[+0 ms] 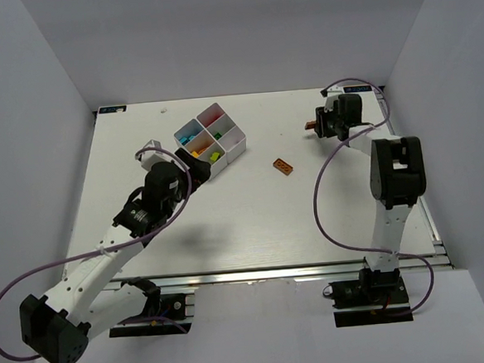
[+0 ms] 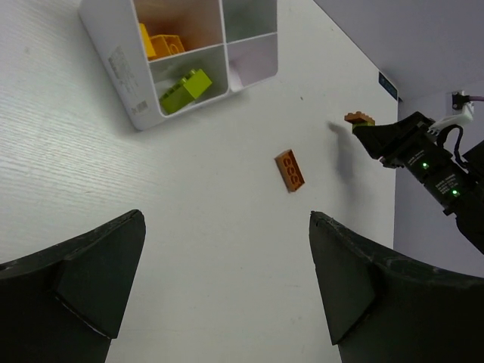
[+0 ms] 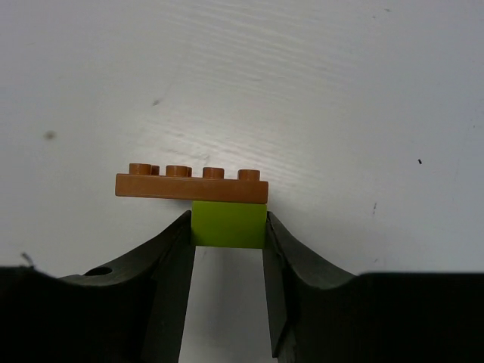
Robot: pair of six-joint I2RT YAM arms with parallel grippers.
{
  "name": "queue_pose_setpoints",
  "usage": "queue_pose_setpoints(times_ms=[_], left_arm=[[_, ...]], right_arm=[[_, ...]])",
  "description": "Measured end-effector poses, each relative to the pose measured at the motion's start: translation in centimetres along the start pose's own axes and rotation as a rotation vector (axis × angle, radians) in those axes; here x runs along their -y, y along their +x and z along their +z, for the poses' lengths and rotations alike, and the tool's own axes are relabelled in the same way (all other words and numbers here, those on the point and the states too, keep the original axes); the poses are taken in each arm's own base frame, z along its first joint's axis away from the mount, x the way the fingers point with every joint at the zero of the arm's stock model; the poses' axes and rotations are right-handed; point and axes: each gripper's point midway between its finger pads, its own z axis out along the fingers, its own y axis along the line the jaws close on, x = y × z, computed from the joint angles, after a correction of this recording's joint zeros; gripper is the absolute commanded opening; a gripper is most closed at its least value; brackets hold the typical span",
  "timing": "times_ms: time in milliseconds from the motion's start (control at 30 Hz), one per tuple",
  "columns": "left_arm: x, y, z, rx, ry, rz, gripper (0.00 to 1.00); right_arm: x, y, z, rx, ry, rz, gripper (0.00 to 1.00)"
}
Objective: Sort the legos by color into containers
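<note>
**Top view.** The white tray (image 1: 233, 145) sits on the desk (image 1: 229, 232) left of centre, with bricks already in some compartments. My left jaws hang just beside its near-left side. A loose orange plate (image 1: 283, 167) lies flat between the tray and my right jaws. Its long axis runs diagonally, far-left to near-right. The right jaws stand at the far right, well apart from the tray and nearer this plate than the left jaws are.

**Left wrist view.** The left jaws are spread wide and hold nothing. The tray lies up and to the left of them, with a yellow brick (image 2: 162, 44) and a green brick (image 2: 185, 87) in adjoining compartments. The loose orange plate lies ahead, beyond the gap.

**Right wrist view.** The right jaws are narrowed onto a lime brick (image 3: 228, 224). A stuck orange plate (image 3: 191, 187) sits on top of it, long axis crosswise to the fingers, overhanging to the left. I judge that this two-colour stack must be split before either piece is sorted. From the right jaws the tray lies across the desk, past the loose plate.
</note>
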Motion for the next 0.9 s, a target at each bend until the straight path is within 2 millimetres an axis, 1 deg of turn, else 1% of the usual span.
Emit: queue_pose_setpoints(times_ms=[67,133,233,267,300,367,433,533,600,733,833,900], left_arm=[[0.6,0.6,0.4,-0.027,0.027,0.007,0.98],[1.4,1.4,0.8,-0.064,0.057,0.013,0.98],[2.8,2.7,1.4,-0.133,0.118,0.019,0.98],[3.3,3.2,1.6,-0.159,0.136,0.02,0.98],[3.7,3.8,1.9,-0.186,0.152,0.024,0.95],[4.7,5.1,2.3,-0.25,0.194,0.028,0.9],[5.2,6.3,2.7,-0.304,0.224,0.033,0.88],[5.8,7.8,2.8,-0.375,0.265,0.036,0.88],[6.3,8.2,2.4,-0.401,0.3,0.037,0.88],[7.7,8.5,1.6,-0.44,0.379,0.041,0.87],[8.6,8.8,0.9,-0.471,0.437,0.043,0.86],[9.2,9.0,0.4,-0.489,0.481,0.039,0.85]], right_arm=[[-1.6,-0.9,-2.6,0.03,-0.075,-0.033,0.0],[-3.3,-2.7,-5.1,0.084,-0.159,-0.085,0.0],[-6.2,-5.4,-9.6,0.187,-0.298,-0.183,0.0],[-7.3,-5.6,-11.0,0.209,-0.345,-0.214,0.0],[-8.6,-5.7,-12.6,0.231,-0.393,-0.248,0.0],[-10.8,-5.5,-15.4,0.268,-0.478,-0.325,0.0],[-13.2,-4.8,-17.6,0.295,-0.555,-0.402,0.0],[-17.2,-2.6,-20.4,0.301,-0.68,-0.509,0.0],[-19.9,-1.4,-22.2,0.305,-0.763,-0.582,0.0],[-24.2,0.4,-24.8,0.318,-0.887,-0.701,0.0],[-26.3,1.5,-26.1,0.318,-0.949,-0.751,0.0],[-27.3,2.1,-26.5,0.315,-0.979,-0.772,0.0]])
